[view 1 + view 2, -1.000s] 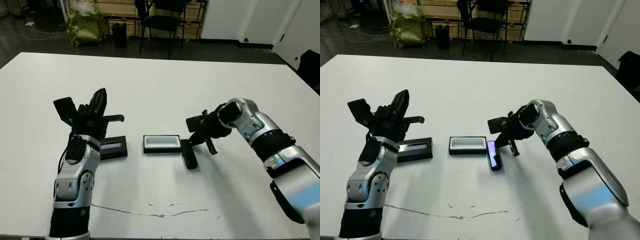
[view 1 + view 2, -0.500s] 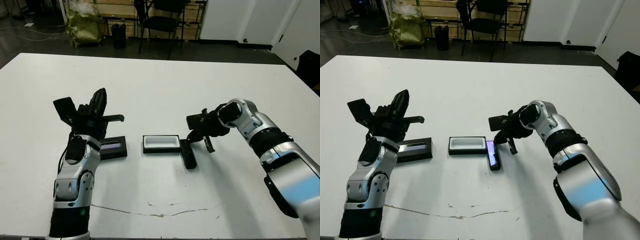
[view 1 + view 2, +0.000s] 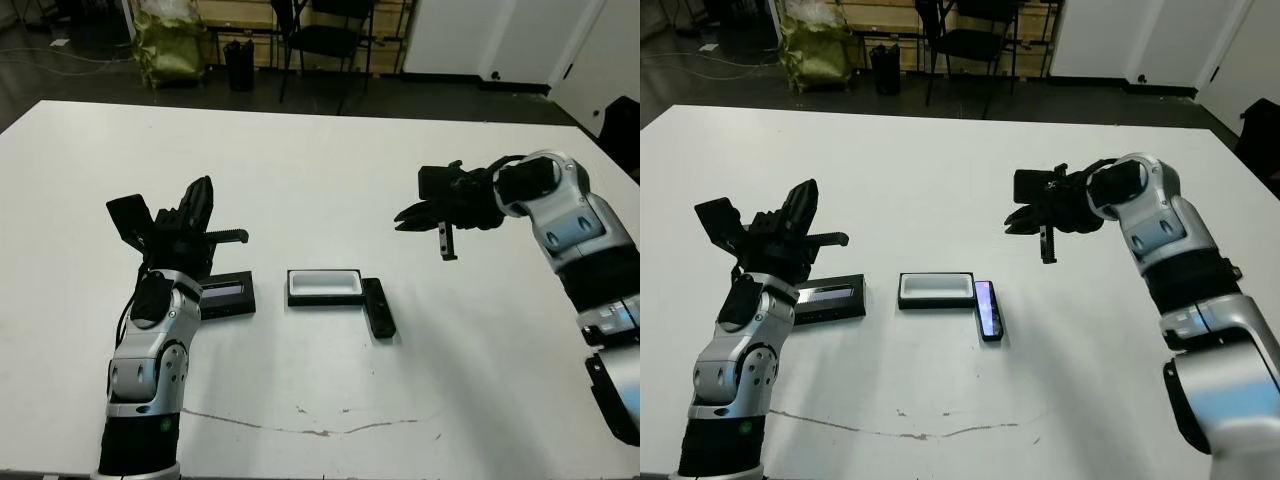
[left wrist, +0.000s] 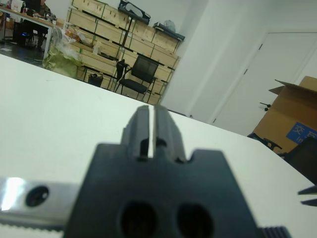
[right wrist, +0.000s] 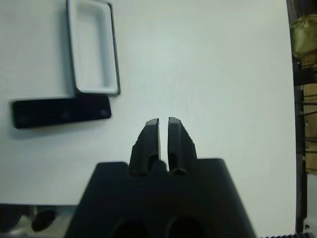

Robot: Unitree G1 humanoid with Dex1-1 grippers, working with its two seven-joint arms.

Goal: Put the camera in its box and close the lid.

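- Box (image 3: 323,285): shallow black tray, white lining, mid-counter (image 3: 320,160), empty.
- Camera (image 3: 377,307): slim glossy black bar, flat on the counter, touching the box's right end.
- Lid (image 3: 226,296): flat, black, pale glossy strip, left of the box.
- Right tool (image 3: 422,222): fingers pressed together, empty, raised right of the camera.
- Left tool (image 3: 205,215): fingers together, empty, above the lid.

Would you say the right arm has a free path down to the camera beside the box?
Probably yes: the right end effector hangs above the table, and nothing lies between it and the camera, which rests uncovered at the box's end.
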